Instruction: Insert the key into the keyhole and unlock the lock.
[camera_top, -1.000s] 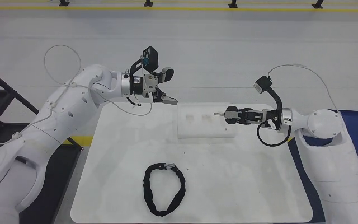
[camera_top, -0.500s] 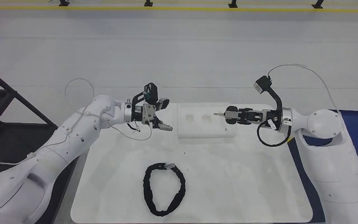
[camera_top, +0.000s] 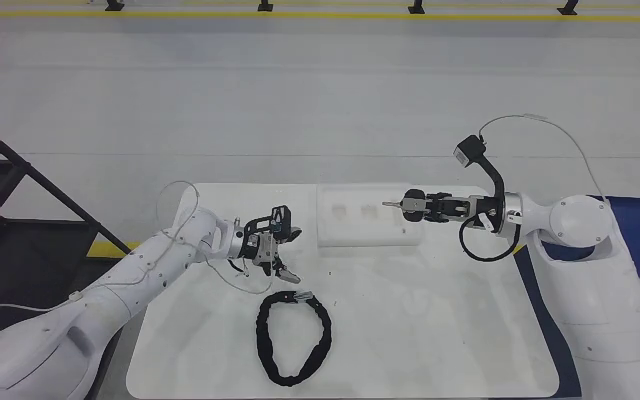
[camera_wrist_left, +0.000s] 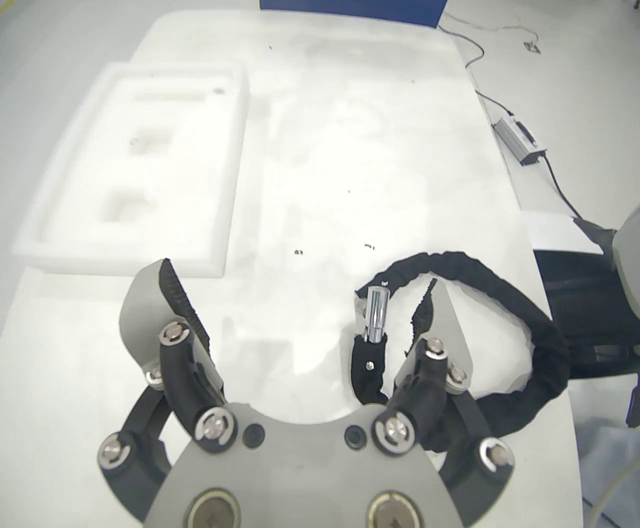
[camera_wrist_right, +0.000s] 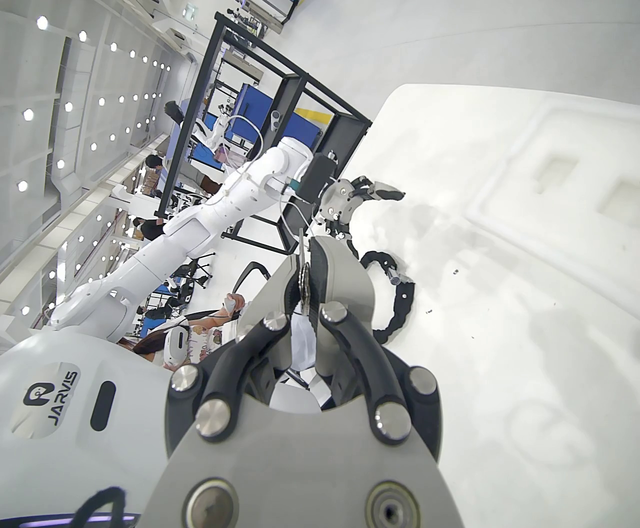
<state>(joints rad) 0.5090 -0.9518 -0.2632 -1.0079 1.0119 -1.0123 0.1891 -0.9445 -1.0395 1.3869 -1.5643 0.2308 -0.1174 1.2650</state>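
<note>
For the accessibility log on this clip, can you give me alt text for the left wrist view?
The left arm's open pincer hangs over a white table, with the shiny metal cylinder end of a looped black fabric-sleeved chain lock seen between its fingers. A white foam tray with rectangular recesses lies beyond.

black lock (camera_top: 293, 338), white foam tray (camera_top: 362, 219), white table (camera_top: 430, 330)

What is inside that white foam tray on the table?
The foam tray shows two small square pockets, both empty. In the top view the right tool, shut on the key, covers part of its rim.
</note>
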